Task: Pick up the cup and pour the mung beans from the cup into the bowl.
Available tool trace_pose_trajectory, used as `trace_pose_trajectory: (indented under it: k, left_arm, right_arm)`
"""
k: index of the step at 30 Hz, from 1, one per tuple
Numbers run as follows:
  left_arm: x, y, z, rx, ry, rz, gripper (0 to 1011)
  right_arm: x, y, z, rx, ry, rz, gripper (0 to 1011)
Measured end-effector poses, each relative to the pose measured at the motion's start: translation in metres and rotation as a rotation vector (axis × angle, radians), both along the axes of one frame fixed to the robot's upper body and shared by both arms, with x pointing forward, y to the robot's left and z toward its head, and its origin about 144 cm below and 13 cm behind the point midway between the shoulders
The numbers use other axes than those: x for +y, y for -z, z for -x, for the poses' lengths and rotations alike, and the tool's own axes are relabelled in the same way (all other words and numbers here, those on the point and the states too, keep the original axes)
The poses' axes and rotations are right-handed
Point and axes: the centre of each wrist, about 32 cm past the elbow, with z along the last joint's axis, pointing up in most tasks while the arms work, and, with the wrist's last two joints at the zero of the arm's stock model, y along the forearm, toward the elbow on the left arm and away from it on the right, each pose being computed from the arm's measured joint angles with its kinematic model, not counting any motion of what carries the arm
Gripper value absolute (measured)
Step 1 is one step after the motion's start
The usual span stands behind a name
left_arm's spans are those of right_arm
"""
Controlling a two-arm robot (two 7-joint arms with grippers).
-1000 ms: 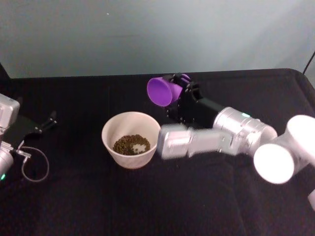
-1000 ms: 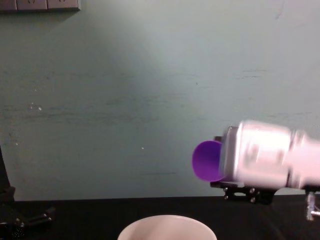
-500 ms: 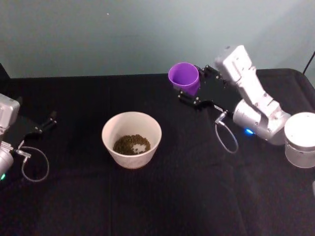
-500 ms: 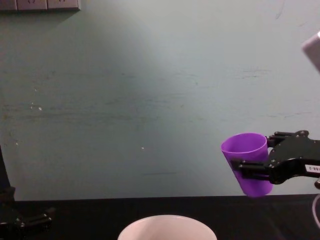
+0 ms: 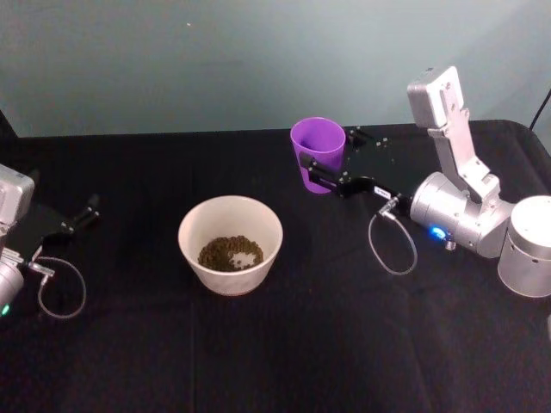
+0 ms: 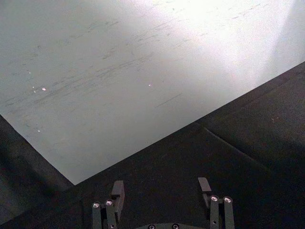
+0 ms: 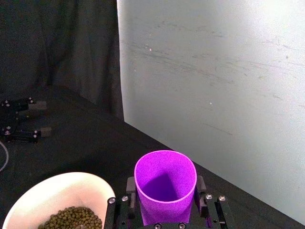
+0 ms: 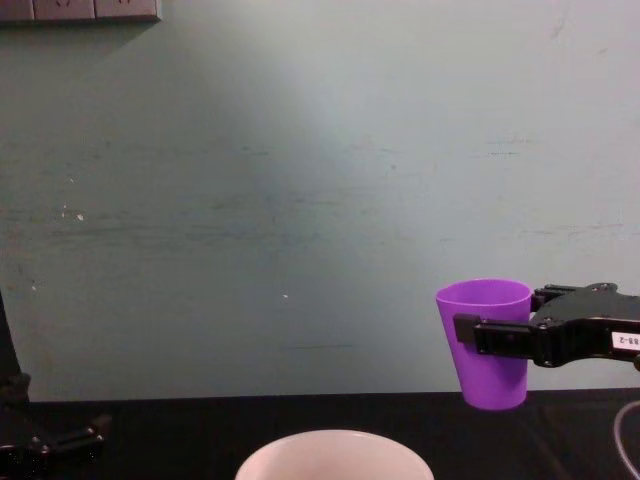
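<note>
Head view: small purple plastic cup (image 5: 318,155) upright, clamped in right gripper (image 5: 325,176), behind-right of wide white bowl (image 5: 230,243) holding brownish-olive mung beans (image 5: 229,252); pour looks done. Right wrist view: cup interior empty. Chest view: cup well above black table (image 8: 150,420); next, keep holding it still. Left wrist view: left gripper (image 6: 159,191) parked, fingers spread, empty.

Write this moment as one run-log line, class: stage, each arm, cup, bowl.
stage: after pour | right gripper: holds cup upright, beyond bowl | left gripper: parked at table's left, open | mung beans: in bowl
</note>
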Motion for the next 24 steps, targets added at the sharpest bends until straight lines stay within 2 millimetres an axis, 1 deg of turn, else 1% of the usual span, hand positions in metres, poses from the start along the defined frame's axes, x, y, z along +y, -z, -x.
trace_pose_trajectory:
  k: [24]
  left_arm:
    - [0.0, 0.0, 0.0, 0.0, 0.0, 0.0, 1000]
  right_arm:
    - [0.0007, -0.0009, 0.0005, -0.011, 0.002, 0.012, 720]
